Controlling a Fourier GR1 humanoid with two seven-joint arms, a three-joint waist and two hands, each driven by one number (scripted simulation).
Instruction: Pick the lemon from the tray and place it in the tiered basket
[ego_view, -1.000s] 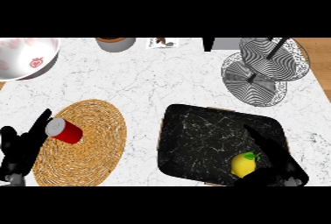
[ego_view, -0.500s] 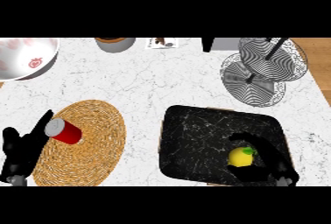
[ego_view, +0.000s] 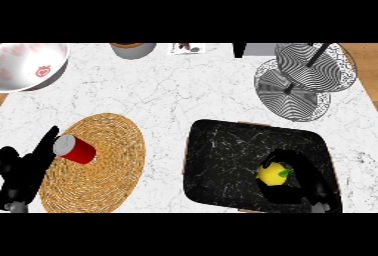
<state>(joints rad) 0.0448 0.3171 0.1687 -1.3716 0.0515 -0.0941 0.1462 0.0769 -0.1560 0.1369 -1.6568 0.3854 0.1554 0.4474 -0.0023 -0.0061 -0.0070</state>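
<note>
Small yellow lemon (ego_view: 274, 173), enclosed by the curled fingers of my right hand (ego_view: 308, 182) over the black marbled tray (ego_view: 221, 155); transfer to the striped tiered basket (ego_view: 295, 95) remains.

A single camera is looking steeply down from the robot's head — the white table (ego_view: 184, 95) is filling nearly its whole view.

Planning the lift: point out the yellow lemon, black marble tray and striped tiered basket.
Yellow lemon (ego_view: 271, 173): head view, exposed skin.
Black marble tray (ego_view: 221, 150): head view, bare left part.
Striped tiered basket (ego_view: 295, 102): head view, lower tier.
</note>
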